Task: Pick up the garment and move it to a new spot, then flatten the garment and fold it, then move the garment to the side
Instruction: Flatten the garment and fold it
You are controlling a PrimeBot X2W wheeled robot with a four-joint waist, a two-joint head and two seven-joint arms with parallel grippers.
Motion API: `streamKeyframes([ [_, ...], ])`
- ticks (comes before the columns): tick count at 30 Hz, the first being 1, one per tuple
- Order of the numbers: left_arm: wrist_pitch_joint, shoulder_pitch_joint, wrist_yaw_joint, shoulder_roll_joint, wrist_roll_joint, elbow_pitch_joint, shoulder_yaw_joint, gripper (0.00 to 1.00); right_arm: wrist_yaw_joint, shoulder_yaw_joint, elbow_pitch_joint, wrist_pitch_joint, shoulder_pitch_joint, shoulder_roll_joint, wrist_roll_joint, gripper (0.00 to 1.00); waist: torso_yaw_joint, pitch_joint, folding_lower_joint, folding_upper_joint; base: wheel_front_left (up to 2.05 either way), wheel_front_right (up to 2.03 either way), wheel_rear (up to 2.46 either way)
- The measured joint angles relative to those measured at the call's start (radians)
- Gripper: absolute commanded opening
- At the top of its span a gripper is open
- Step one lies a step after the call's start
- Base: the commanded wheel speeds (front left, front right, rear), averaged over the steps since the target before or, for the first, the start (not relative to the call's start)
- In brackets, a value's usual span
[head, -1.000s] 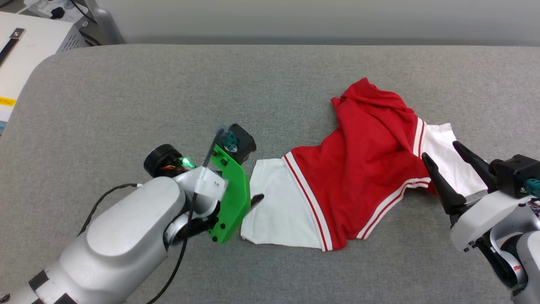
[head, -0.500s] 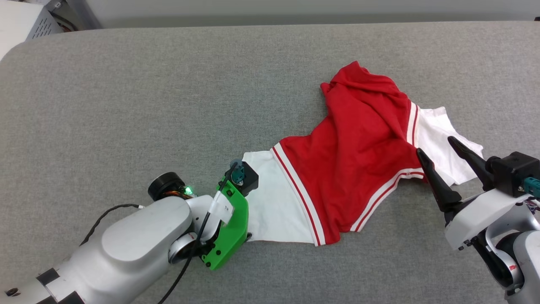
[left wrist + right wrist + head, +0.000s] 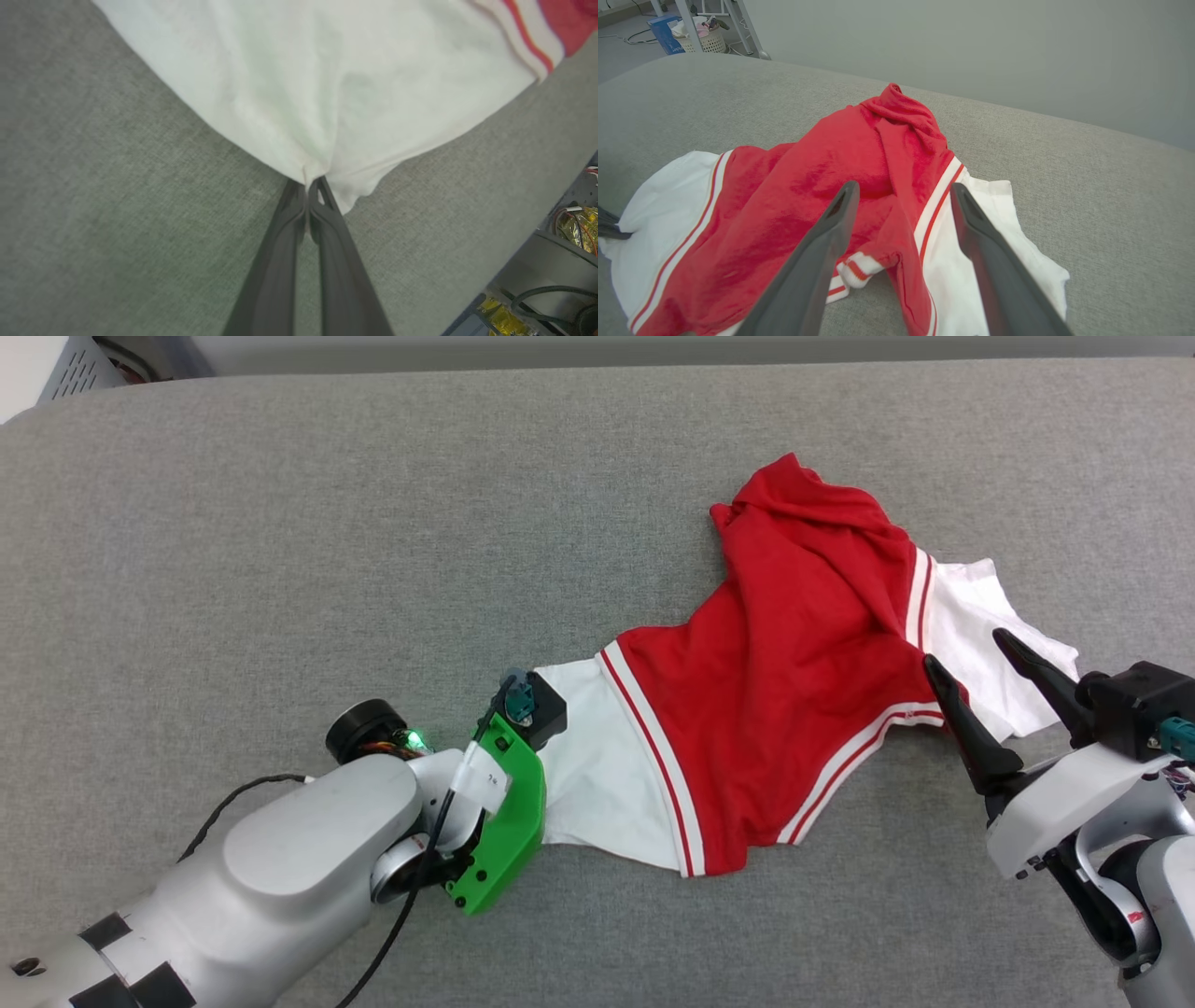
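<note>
The garment (image 3: 794, 681) lies crumpled on the grey table, its red body bunched, with a white sleeve (image 3: 607, 765) at the left and another white sleeve (image 3: 980, 625) at the right. No letters or number show on the garment. My left gripper (image 3: 310, 184) is shut on the left sleeve's edge, pinching a small fold; in the head view the green wrist bracket (image 3: 509, 821) covers its fingers. My right gripper (image 3: 963, 648) is open, hovering at the striped trim beside the right sleeve, with nothing between its fingers. In the right wrist view the garment (image 3: 840, 154) spreads beyond the open right gripper (image 3: 904, 185).
The grey padded table (image 3: 280, 523) stretches wide to the left and behind the shirt. A white vented unit (image 3: 70, 373) stands off the far left corner. A basket (image 3: 703, 39) and blue box sit on the floor beyond the table.
The head camera has tilted, shifting the whole picture. My left gripper has gone from beside the left sleeve onto its edge, hiding its fingers under the bracket. The right gripper holds its place.
</note>
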Motion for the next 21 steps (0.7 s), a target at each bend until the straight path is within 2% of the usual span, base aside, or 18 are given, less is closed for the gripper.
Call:
streamKeyframes([
  [3, -0.051, -0.001, 0.0, 0.019, -0.012, -0.012, -0.013, 0.0, 0.0, -0.007, 0.005, -0.004, 0.0, -0.002, 0.001, 1.0, 0.007, -0.01, 0.0, 0.0, 0.0, 0.0, 0.0],
  [6, -0.08, -0.002, 0.0, 0.062, -0.045, -0.031, -0.019, 0.0, 0.0, -0.016, 0.008, -0.008, 0.003, -0.004, 0.002, 1.0, 0.014, -0.024, 0.0001, 0.0, 0.0, 0.0, 0.0],
  [12, -0.108, -0.002, 0.0, 0.195, -0.09, -0.019, 0.008, 0.0, 0.0, -0.04, 0.014, -0.013, 0.025, -0.005, 0.01, 1.0, 0.029, -0.043, 0.0, 0.0, 0.0, 0.0, 0.0],
  [21, -0.14, -0.001, 0.022, 0.272, -0.109, 0.053, 0.037, 0.0, 0.0, -0.075, 0.016, -0.01, 0.051, -0.006, 0.01, 1.0, 0.025, -0.049, 0.0001, 0.0, 0.0, 0.0, 0.0],
])
